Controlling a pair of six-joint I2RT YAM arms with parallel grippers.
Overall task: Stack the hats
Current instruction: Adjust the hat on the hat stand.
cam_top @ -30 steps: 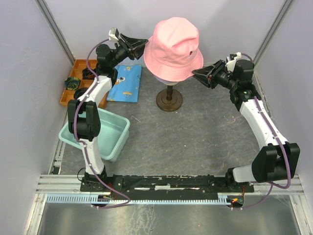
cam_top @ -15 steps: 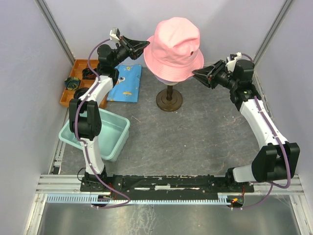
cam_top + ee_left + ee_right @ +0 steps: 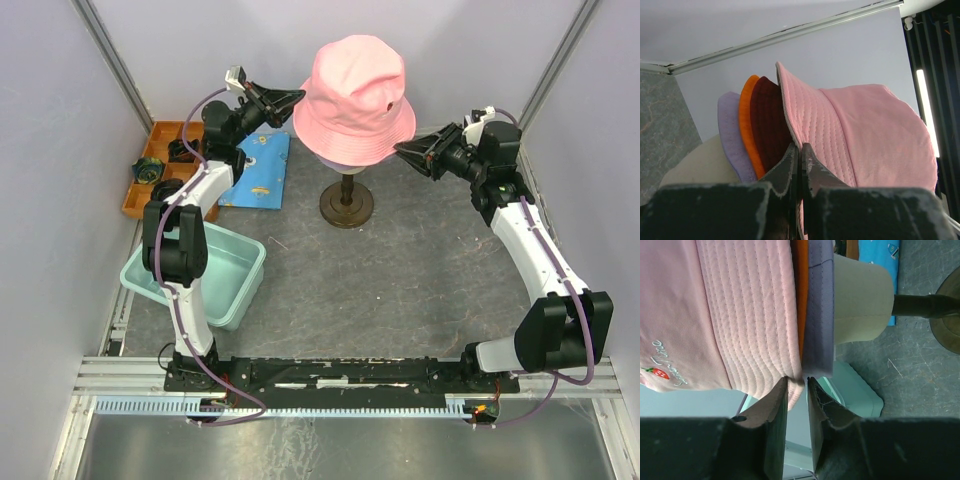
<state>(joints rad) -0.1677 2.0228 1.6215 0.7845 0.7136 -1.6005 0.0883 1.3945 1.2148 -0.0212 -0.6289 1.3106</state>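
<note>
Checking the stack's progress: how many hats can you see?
4, all nested on the mannequin head: pink hat outermost, then dark red hat, orange hat, lavender hat. Others may be hidden between.

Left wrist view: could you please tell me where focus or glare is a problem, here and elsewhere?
Left wrist: left fingers soft and dark, pink hat sharp, light strip glaring at right. Right wrist: right fingers slightly blurred, hat stitching crisp. Top external: evenly lit, sharp.

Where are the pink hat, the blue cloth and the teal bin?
pink hat [image 3: 355,90]: top external view, on its crown.
blue cloth [image 3: 258,175]: top external view, on its middle.
teal bin [image 3: 225,270]: top external view, on its bare floor.
</note>
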